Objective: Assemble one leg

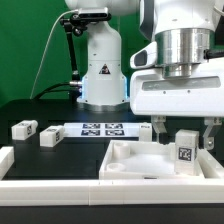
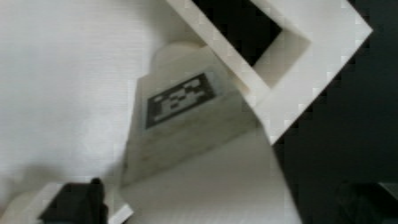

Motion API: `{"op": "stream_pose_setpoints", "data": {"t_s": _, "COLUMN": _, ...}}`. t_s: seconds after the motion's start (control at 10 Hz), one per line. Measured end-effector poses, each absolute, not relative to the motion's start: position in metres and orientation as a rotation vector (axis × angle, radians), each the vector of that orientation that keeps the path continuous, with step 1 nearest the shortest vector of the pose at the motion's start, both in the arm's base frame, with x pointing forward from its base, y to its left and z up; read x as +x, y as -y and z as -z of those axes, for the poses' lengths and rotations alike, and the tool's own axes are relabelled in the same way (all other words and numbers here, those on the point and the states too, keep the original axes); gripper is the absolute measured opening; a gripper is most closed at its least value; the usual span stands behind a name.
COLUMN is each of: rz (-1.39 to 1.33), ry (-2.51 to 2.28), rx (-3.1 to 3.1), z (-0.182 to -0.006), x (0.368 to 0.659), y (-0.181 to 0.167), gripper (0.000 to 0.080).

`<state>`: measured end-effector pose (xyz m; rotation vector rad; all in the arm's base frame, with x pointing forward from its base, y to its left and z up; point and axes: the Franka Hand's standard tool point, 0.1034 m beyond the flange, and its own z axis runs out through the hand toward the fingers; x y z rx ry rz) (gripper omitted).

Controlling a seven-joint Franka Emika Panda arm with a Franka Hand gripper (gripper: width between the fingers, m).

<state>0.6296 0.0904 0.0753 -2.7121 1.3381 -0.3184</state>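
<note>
**Leg upright at the tray, between the fingers**

While our arm hangs low at the exterior view's right, the gripper (image 1: 182, 132) sits over the right part of the white tray (image 1: 125, 160). One leg (image 1: 184, 147) stands upright there, its coded tag facing the camera, and it rises from the tray's right part. Our two dark fingers (image 1: 160, 131) flank it, one on each side. We see a sliver of space between each finger and the leg in the exterior view, so the fingers stand apart and we cannot say that they press on it.

From the wrist view, the leg (image 2: 187, 110) fills the middle of the picture as a tall white block with its tag tilted across the face. A dark fingertip (image 2: 75, 200) shows at the edge, beside the leg's lower end; whether it touches we cannot tell. Part of the tray's rim (image 2: 267, 60) crosses behind the leg as a white angled frame over black table.

Two more legs lie loose on the black table at the exterior view's left: one (image 1: 24, 128) farther left, another (image 1: 50, 137) just beside it, both well apart from the tray. Between them and the arm's white base (image 1: 103, 70) lies the marker board (image 1: 98, 129), flat, with its tags up. A white rail (image 1: 40, 185) runs along the near edge of the table.
</note>
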Motion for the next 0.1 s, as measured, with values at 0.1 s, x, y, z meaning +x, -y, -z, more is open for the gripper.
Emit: {"op": "stream_pose_setpoints", "data": {"t_s": 0.1, "rz": 0.318, "ry": -1.338, "rx": -2.712, "z": -0.0753, "x": 0.6296, "y": -0.0904, "gripper": 0.0649}}
